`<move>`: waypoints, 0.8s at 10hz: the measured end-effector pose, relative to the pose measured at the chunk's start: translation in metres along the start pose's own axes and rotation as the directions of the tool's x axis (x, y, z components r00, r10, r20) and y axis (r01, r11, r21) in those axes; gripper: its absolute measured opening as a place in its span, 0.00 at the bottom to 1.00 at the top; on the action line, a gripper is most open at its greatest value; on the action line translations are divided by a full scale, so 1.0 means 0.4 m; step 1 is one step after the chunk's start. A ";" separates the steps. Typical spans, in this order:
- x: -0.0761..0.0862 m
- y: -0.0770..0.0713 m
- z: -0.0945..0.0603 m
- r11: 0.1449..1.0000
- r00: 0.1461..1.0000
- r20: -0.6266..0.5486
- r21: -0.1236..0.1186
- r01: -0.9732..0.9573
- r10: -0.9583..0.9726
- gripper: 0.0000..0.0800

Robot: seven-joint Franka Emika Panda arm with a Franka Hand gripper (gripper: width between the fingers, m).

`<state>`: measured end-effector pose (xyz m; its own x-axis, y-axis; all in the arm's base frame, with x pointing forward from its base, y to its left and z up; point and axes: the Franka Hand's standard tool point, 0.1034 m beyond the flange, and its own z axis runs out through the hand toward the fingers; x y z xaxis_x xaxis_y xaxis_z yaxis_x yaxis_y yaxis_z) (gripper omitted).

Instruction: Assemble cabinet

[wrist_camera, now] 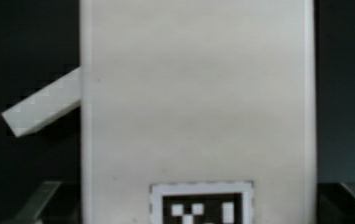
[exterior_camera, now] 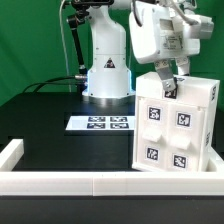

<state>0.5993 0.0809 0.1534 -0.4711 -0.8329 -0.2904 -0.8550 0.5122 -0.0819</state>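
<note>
The cabinet (exterior_camera: 176,125), a large white box with tag markers on three faces, stands on the black table at the exterior view's right. My gripper (exterior_camera: 170,86) is at its top edge, pointing down. In the wrist view the white body (wrist_camera: 195,100) fills the middle, with one tag (wrist_camera: 209,208) near my gripper (wrist_camera: 195,205). The dark fingers (wrist_camera: 42,200) stand one on each side of the body with their dark pads against it, so the gripper is closed on it. A piece of the white border rail shows at a slant past the body's side.
The marker board (exterior_camera: 100,123) lies flat in front of the arm's white base (exterior_camera: 107,75). A low white border rail (exterior_camera: 90,186) runs along the front edge and the left corner (exterior_camera: 10,155). A green wall is behind.
</note>
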 end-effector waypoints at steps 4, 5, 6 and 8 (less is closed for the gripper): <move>-0.016 0.009 -0.008 1.000 1.000 0.007 -0.001 0.013 -0.013 0.98; -0.034 0.012 -0.028 1.000 1.000 0.024 0.006 0.010 -0.010 1.00; -0.051 0.013 -0.048 1.000 0.999 0.036 0.014 0.013 -0.014 1.00; -0.106 0.020 -0.101 0.999 0.997 0.074 0.032 0.022 -0.024 1.00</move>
<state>0.6034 0.1117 0.2036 -0.4330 -0.8272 -0.3582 -0.8575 0.5005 -0.1191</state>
